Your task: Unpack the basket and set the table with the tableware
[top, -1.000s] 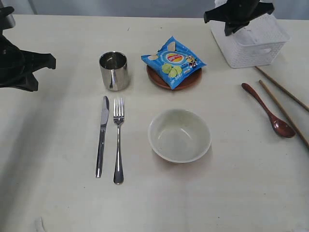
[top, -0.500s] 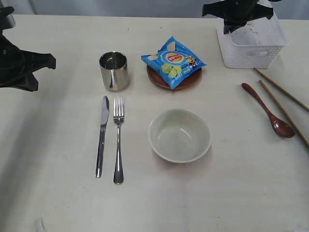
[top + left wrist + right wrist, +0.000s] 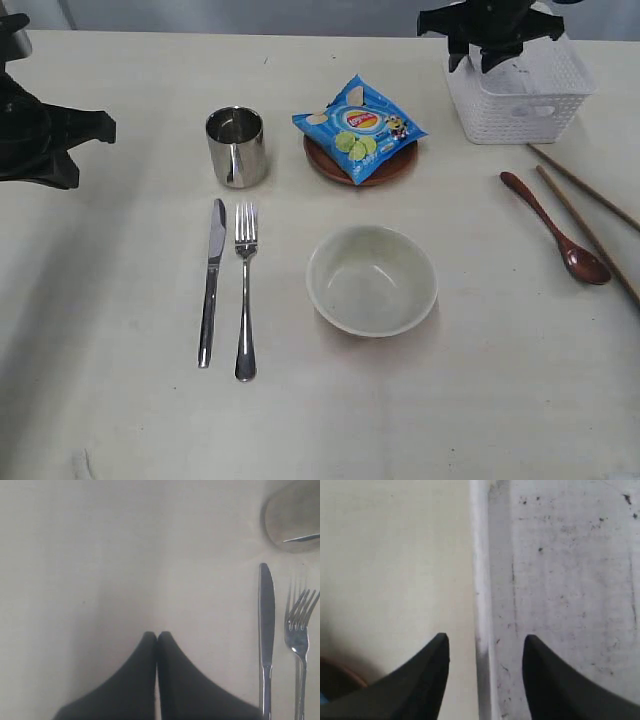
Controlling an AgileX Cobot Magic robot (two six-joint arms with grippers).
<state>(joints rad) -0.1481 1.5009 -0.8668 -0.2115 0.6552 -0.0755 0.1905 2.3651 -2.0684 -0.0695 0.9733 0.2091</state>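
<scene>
Right pincer [image 3: 486,639]: spread wide, astride basket [image 3: 515,118] rim.
Left pincer [image 3: 157,635]: closed, empty, above desk [image 3: 120,300] beside knife [image 3: 266,630].
Basket: upright on desk, chopsticks [image 3: 588,236] and spoon [image 3: 587,264] near.

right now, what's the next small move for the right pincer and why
Probably lift the right pincer straight up. It stands open astride the rim of the white basket, gripping nothing. The basket sits flat on the table and the part of its floor in view looks bare, so rising clear seems safest.
</scene>
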